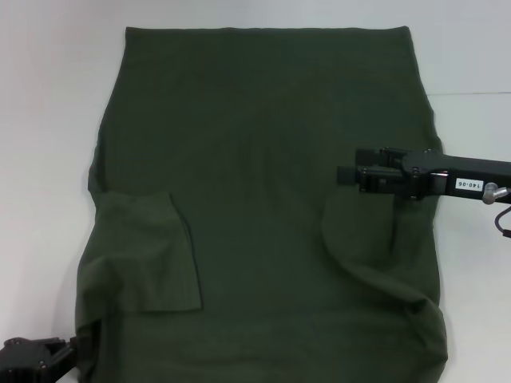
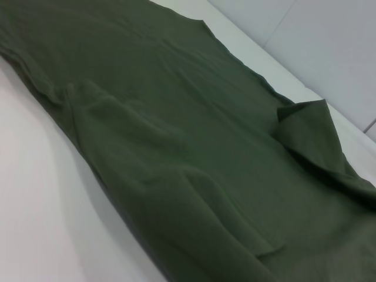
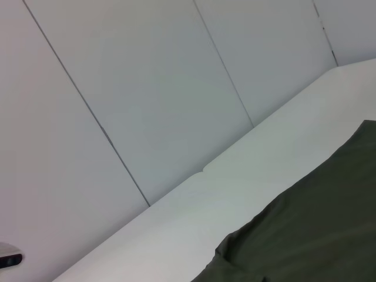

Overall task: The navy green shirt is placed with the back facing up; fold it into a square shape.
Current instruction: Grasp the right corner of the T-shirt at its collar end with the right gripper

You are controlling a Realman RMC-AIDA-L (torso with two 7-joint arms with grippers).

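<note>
The navy green shirt point(image 1: 263, 159) lies spread on the white table and fills most of the head view. Its left sleeve point(image 1: 152, 251) is folded inward and lies flat on the body. On the right, a flap of fabric point(image 1: 363, 239) is raised and curls inward. The left wrist view shows this flap point(image 2: 311, 135) standing up from the shirt point(image 2: 176, 117). My right gripper point(image 1: 347, 174) reaches in from the right, just above the flap. My left gripper point(image 1: 80, 345) sits at the shirt's near left corner, touching its edge. The right wrist view shows only an edge of the shirt point(image 3: 317, 235).
The bare white table point(image 1: 48, 120) runs along the shirt's left side and far edge. White wall panels point(image 3: 147, 88) stand behind the table. A dark cable point(image 1: 503, 219) hangs by the right arm at the right edge of the head view.
</note>
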